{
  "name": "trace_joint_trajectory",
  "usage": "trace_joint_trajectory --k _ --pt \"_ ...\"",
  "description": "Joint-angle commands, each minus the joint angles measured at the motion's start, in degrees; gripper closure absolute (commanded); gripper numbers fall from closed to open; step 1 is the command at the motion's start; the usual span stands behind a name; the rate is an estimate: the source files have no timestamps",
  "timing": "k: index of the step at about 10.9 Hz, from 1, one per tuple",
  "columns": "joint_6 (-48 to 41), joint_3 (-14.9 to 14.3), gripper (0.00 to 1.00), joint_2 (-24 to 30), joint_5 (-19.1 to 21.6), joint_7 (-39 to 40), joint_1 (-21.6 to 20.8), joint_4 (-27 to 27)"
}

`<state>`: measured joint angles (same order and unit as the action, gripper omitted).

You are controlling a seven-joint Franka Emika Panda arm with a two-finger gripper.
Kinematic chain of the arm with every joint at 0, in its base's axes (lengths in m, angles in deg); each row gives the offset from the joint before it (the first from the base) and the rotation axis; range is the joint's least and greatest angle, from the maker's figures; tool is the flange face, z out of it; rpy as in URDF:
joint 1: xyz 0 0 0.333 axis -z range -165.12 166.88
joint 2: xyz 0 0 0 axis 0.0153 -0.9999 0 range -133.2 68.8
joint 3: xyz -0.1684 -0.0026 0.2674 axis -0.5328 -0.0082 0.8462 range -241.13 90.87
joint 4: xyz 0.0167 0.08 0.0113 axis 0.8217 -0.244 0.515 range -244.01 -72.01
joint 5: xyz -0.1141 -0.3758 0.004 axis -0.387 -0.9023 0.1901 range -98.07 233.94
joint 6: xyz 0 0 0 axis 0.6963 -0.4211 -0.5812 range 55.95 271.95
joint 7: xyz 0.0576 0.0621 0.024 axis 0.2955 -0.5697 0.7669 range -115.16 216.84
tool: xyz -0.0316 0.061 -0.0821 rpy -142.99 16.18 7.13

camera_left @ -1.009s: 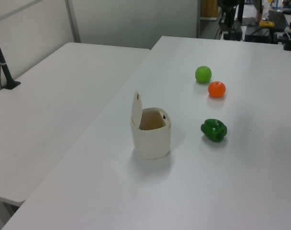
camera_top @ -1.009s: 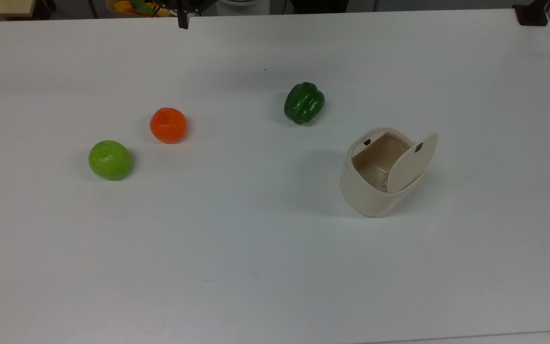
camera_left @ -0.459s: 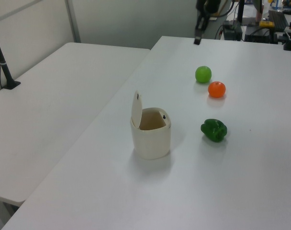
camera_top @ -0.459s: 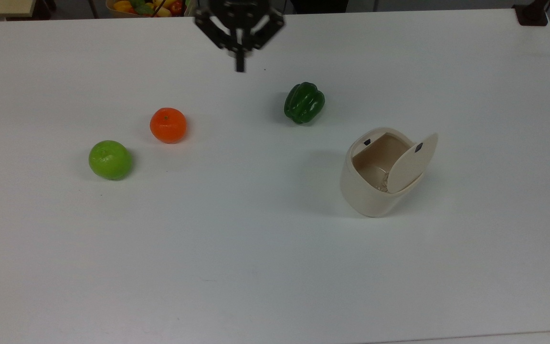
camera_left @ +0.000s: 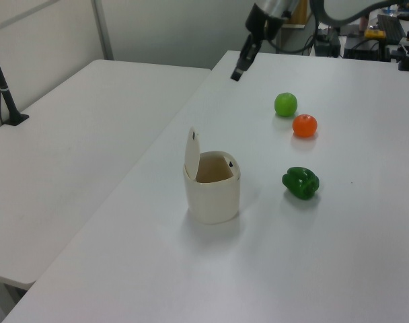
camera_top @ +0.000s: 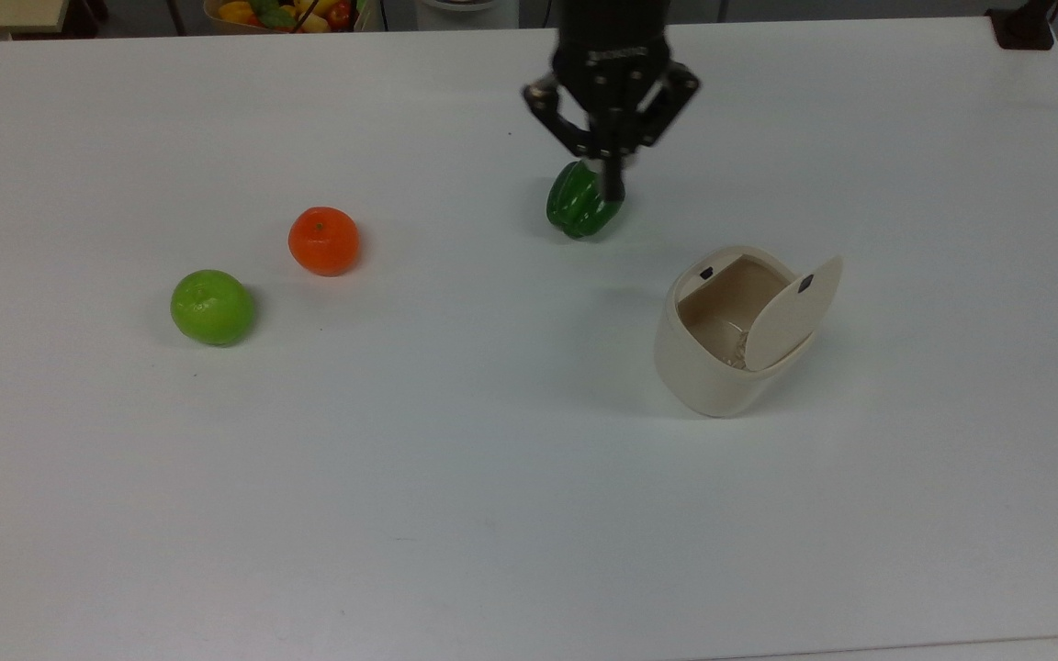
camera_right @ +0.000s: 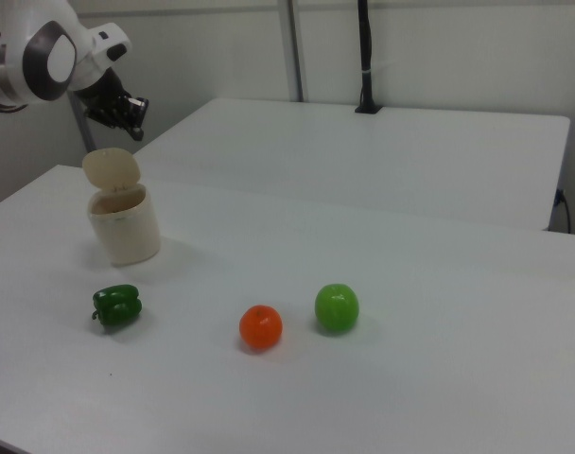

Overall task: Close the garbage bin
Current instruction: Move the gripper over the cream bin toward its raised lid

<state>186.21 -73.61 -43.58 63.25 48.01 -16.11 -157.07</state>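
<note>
Gripper (camera_top: 614,188) aloft above table (camera_top: 455,441); garbage bin (camera_top: 722,349) lid upright.

white arm (camera_right: 42,61), black gripper (camera_top: 613,188)

The bin (camera_top: 708,367) is cream with a small black mark on its lid (camera_top: 791,312). The pepper (camera_top: 575,204) is dark green, the orange (camera_top: 323,240) bright orange, the apple (camera_top: 212,307) light green, the table (camera_top: 400,459) white, the pincer (camera_top: 614,188) black.
</note>
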Motion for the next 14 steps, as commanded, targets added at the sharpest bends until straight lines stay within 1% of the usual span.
trace_joint_trajectory --k 1,2,4,6,8,10,12,14 --pt "12.64 -0.73 1.0 -4.25 0.99 0.11 -4.19 0.37" --pt "16.86 -0.73 1.0 -5.74 0.91 -0.07 -5.68 0.37" --pt "23.64 -0.73 1.0 -8.47 0.91 0.1 -7.0 0.28" --pt "28.57 -0.55 1.0 -10.06 0.91 0.11 -8.23 0.28" --pt "29.65 -0.64 1.0 -11.37 0.82 0.19 -9.55 0.28" --pt "29.65 -0.55 1.0 -11.56 0.64 0.19 -10.52 0.2" --pt "29.12 -0.55 1.0 -11.47 -0.06 0.28 -10.61 0.11" --pt "26.86 -0.55 1.0 -11.38 0.03 3.17 -10.53 -0.07"
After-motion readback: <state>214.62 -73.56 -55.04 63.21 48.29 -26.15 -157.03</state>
